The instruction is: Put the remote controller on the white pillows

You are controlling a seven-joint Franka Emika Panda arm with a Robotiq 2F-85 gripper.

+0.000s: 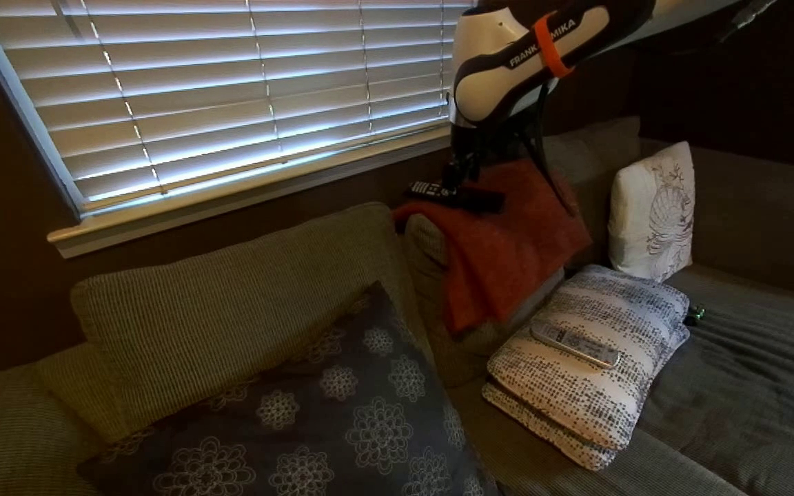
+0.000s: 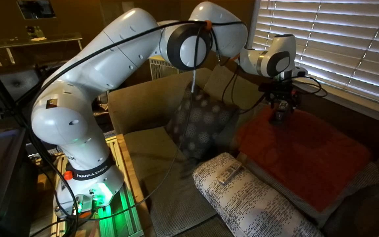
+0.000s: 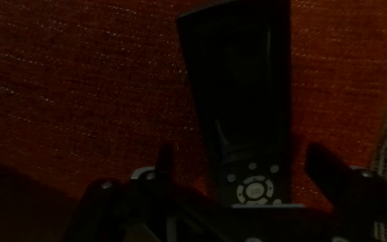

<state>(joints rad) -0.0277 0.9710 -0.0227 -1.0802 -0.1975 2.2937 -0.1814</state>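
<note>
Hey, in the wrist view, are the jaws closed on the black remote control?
No, the jaws stand open, with orange-red blanket visible between them and the black remote control on both sides.

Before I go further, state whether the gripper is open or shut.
The gripper is open: in the wrist view, its fingers flank the black remote controller, with orange-red blanket showing in the gap on each side.

The Franka Emika Panda arm (image 2: 120, 59) is glossy white and rounded, with a pale joint cap (image 2: 188, 54) ringed in black. Black cables (image 2: 189, 22) run along its length, and an orange strap (image 1: 551, 47) crosses the maker's white-on-black lettering (image 1: 523, 56). The base (image 2: 82, 186) wears a black band (image 2: 92, 172) printed FRANKA EMIKA and glows green low down. The pincer (image 3: 240, 148) is black, with pale-headed screws (image 3: 367, 173).
</note>
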